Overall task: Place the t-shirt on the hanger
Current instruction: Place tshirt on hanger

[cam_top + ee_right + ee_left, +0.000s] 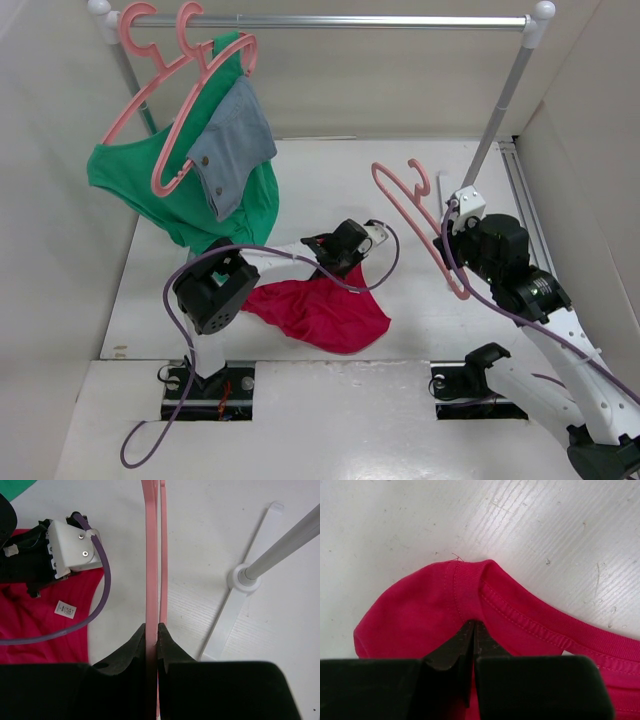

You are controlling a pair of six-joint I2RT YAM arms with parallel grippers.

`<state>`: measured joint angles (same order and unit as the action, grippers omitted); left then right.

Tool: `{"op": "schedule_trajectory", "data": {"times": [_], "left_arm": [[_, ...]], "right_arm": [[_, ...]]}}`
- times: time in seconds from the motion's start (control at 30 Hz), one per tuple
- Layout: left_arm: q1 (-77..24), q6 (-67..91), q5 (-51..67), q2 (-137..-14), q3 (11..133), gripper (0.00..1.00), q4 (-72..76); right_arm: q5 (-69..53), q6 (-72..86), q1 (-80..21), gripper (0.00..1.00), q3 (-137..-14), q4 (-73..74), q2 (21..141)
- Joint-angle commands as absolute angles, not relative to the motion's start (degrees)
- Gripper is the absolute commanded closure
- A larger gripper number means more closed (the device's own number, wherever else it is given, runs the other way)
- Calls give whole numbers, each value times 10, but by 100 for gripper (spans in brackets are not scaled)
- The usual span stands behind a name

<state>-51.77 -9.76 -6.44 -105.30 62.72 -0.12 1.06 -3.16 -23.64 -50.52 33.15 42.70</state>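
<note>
The crimson t-shirt (320, 315) lies crumpled on the white table in front of the left arm. My left gripper (345, 258) is shut on the t-shirt's cloth just below the ribbed neck edge (520, 612), with the jaws (472, 626) closed and red cloth between them. My right gripper (450, 238) is shut on the thin pink hanger (452, 278) and holds it tilted above the table, hook pointing up and back. In the right wrist view the hanger's bar (149, 555) runs straight up from the closed fingers (152, 627). The t-shirt (30, 625) and its white label (65, 610) show at the left.
A clothes rack rail (330, 20) spans the back, with its right pole foot (243, 577) close to the hanger. A green garment (180, 190) and a grey-blue denim piece (232, 140) hang on other pink hangers (150, 60) at the back left. Walls close in both sides.
</note>
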Motion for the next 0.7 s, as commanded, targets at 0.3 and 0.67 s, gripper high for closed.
{"op": "schedule_trajectory", "data": {"times": [0.3,0.67], "left_arm": [[-532,-121,-78,-1051,664,55,22],[-532,-156,-120,-1077,630,64,75]], "right_arm": [[14,-38,-234,100,-518,327,410],[14,-54,-234,100,-523,338,410]]}}
